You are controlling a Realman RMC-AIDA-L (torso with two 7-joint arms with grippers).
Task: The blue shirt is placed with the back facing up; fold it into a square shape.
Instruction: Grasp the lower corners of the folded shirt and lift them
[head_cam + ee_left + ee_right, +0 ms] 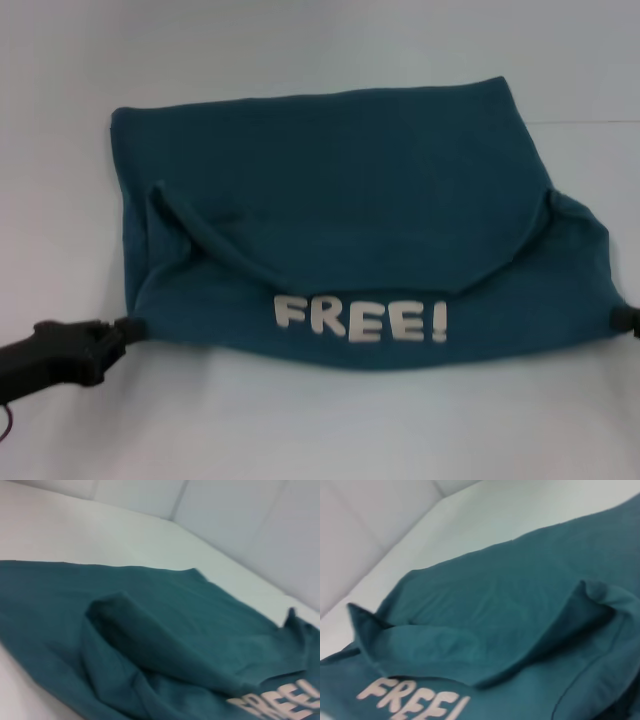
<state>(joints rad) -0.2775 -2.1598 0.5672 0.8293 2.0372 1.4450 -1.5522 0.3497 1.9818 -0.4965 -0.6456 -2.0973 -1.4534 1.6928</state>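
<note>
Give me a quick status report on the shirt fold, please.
Left gripper and right gripper at near corners of the dark teal-blue knit shirt. Shirt partly folded, white FREE! print facing up. Nothing in the way on the white table.

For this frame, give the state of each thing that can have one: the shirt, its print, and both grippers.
blue shirt: partly folded on the table, near edge turned up, not yet square.
white FREE! print: showing on the turned-up near strip.
left gripper: at the shirt's near left corner, touching it.
right gripper: at the near right corner, mostly out of view.
</note>
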